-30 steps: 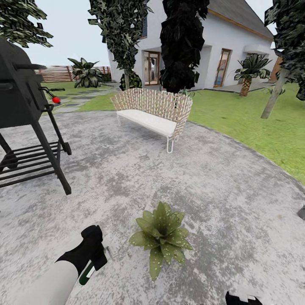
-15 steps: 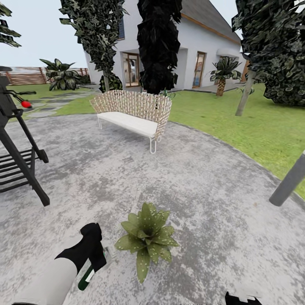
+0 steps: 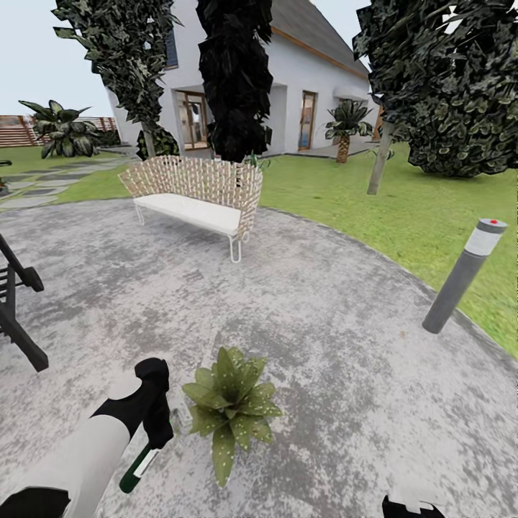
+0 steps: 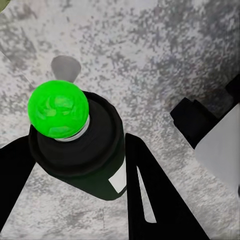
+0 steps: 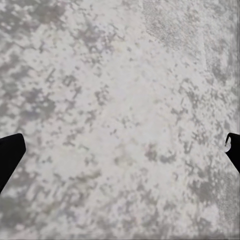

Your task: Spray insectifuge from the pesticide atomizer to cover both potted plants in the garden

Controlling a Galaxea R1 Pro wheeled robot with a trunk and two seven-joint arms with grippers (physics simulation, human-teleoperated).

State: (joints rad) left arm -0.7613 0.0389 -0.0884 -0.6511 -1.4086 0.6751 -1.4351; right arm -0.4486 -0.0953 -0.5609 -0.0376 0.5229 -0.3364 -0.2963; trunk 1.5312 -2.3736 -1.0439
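Observation:
One potted plant (image 3: 229, 406), a low rosette of speckled green leaves, sits on the grey patio (image 3: 324, 324) just in front of me. The second potted plant is out of view. My left gripper (image 3: 157, 426) hangs just left of the plant, shut on the pesticide atomizer (image 3: 137, 466), whose dark green body with its white label pokes out below the hand. In the left wrist view the atomizer (image 4: 82, 150) shows a bright green cap between the two black fingers (image 4: 155, 200). My right gripper (image 5: 120, 152) is open over bare patio, its tips far apart.
A woven white bench (image 3: 194, 194) stands at the patio's far side. A grey bollard lamp (image 3: 464, 273) rises at the patio's right edge beside the lawn (image 3: 432, 216). A black grill's legs (image 3: 18, 316) are at the left. Trees and a white house lie beyond.
The head view has swung right, so everything shifted left: the grill is nearly out of frame and the bollard lamp is fully in view. The left gripper still holds the atomizer beside the plant.

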